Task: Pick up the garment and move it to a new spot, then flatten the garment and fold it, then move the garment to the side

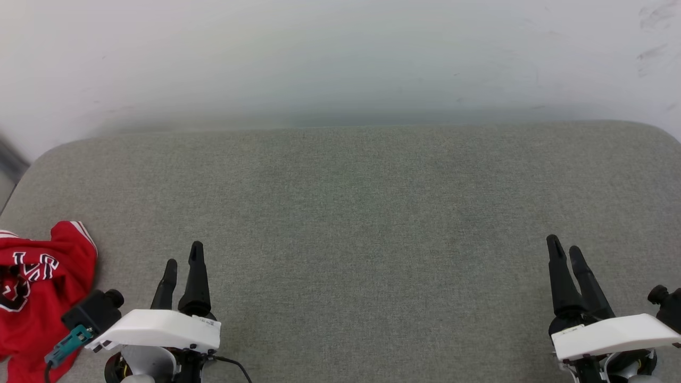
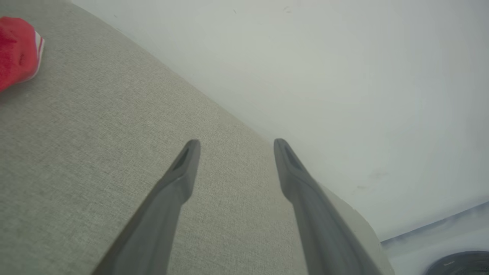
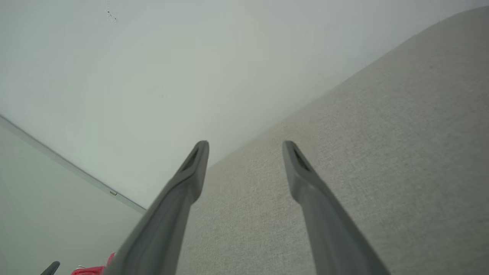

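Note:
The garment (image 1: 37,298), a red jersey with black white-outlined lettering and striped trim, lies crumpled at the near left corner of the grey padded surface (image 1: 351,202). A red fold of the garment (image 2: 17,49) shows at the upper left of the left wrist view, and a sliver of the garment (image 3: 91,269) at the bottom of the right wrist view. My left gripper (image 1: 183,260) hovers just right of the garment, open and empty. Far off at the lower right, my right gripper (image 1: 565,248) is open too, holding nothing. Both pairs of fingers point toward the wall.
A pale wall (image 1: 340,58) rises behind the surface's far edge. The surface has rounded corners at far left and far right. A dark round object (image 2: 462,263) sits on the floor beyond the surface's edge in the left wrist view.

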